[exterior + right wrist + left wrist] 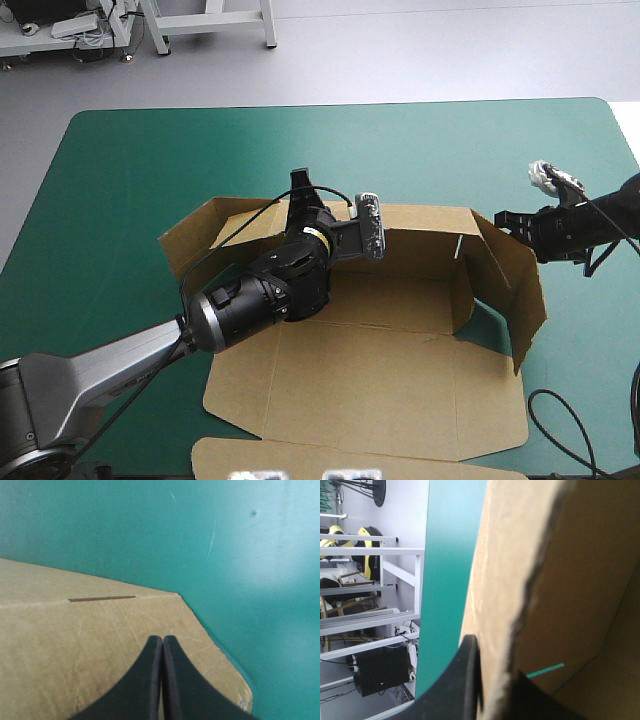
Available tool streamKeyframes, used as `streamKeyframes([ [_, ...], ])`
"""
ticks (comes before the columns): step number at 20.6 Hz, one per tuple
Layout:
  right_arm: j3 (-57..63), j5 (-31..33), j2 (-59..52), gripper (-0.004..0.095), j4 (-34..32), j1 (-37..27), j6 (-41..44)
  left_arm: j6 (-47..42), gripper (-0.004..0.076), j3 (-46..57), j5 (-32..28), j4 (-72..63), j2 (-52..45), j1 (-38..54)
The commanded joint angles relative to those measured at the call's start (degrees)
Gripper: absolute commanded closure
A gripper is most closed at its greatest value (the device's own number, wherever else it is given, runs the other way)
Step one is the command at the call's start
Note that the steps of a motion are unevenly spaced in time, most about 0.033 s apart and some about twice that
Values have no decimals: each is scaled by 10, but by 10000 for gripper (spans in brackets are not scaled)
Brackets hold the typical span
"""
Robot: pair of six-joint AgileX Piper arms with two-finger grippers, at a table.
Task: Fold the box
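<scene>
The brown box (pixel 380 390) lies in the middle of the table, its base flat and its far and right walls raised. My left gripper (pixel 300 185) reaches over the base to the far wall's top edge. In the left wrist view the board (pixel 580 580) runs between the two black fingers of the left gripper (pixel 492 680), which is shut on it. My right gripper (pixel 503 218) is at the far end of the raised right wall, on its outer side. In the right wrist view the right gripper (pixel 162 642) is shut, over a brown flap (pixel 75 650), with nothing between its fingers.
The teal-green cover (pixel 300 140) lies bare beyond the box and to its left. The box's left flap (pixel 190 240) slants outward. The front flap (pixel 300 460) reaches the table's near edge.
</scene>
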Motion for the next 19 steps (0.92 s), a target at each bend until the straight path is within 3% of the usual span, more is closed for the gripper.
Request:
streamKeyframes([
  [1, 14, 25, -51, 926, 35, -4, -24, -10, 733, -9, -4, -10, -14, -2],
  [4, 84, 21, -96, 926, 82, -4, -94, 20, 733, -9, 9, -21, -3, -2],
  [7, 125, -32, -129, 926, 106, -4, -127, 73, 733, -9, 12, -70, 8, -2],
  [11, 207, -135, -174, 926, 191, -4, -267, 74, 733, -9, 9, -82, 25, -2],
  [13, 240, -154, -192, 926, 245, -4, -362, 74, 733, -9, 9, -82, 30, -2],
  [16, 262, -149, -211, 914, 242, -4, -453, 74, 733, -9, 7, -80, 43, -1],
  [19, 262, -151, -225, 796, 233, -4, -493, 74, 733, -9, 7, -78, 46, -1],
])
